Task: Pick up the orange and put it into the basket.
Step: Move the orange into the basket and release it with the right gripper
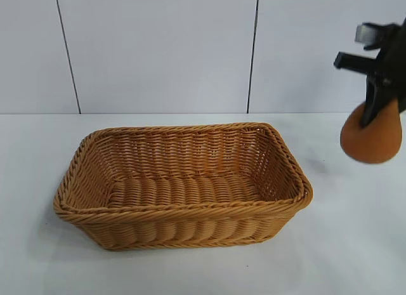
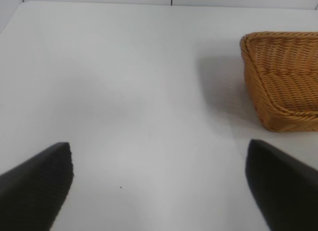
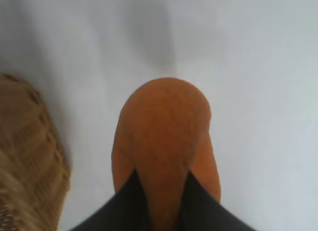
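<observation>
My right pincer [image 1: 379, 111] grips the orange [image 1: 372, 139] by its upper end, aloft beside the basket [image 1: 184, 212] on the desk [image 1: 355, 244]. The matte skin looks grippy; the fruit seems light and somewhat yielding. My left pincer [image 2: 159, 186] hangs open, idle.

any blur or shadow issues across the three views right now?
Exterior view: sharp, even light; the orange in the right gripper casts a faint shadow beside the basket. Left wrist view: left gripper fingers are dark and soft at the frame edge; basket shadow is soft. Right wrist view: the orange is fairly clear, the basket is blurred.
</observation>
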Robot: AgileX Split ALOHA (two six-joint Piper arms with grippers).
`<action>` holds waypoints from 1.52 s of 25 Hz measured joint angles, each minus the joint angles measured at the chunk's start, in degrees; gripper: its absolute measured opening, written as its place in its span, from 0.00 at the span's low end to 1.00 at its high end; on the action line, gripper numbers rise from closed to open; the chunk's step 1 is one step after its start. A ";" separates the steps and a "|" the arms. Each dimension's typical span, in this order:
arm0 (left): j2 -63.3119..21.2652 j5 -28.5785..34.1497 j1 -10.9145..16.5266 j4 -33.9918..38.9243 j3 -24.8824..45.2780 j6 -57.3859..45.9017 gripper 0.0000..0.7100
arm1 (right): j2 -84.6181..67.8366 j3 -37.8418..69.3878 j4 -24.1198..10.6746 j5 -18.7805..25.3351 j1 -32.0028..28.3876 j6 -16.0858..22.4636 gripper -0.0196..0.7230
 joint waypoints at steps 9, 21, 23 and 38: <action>0.00 0.00 0.00 0.00 0.00 0.00 0.95 | 0.07 -0.29 -0.94 0.01 16.64 3.12 0.07; 0.00 0.00 0.00 0.00 0.00 0.00 0.95 | 6.31 -0.47 -0.76 -7.26 30.23 7.04 0.07; 0.00 -0.06 0.00 0.00 0.00 0.00 0.95 | 9.14 -0.47 -0.76 -9.50 30.23 7.33 0.07; 0.00 -0.17 0.00 0.00 0.00 0.00 0.95 | 18.90 -0.48 3.13 -14.16 32.22 4.53 0.52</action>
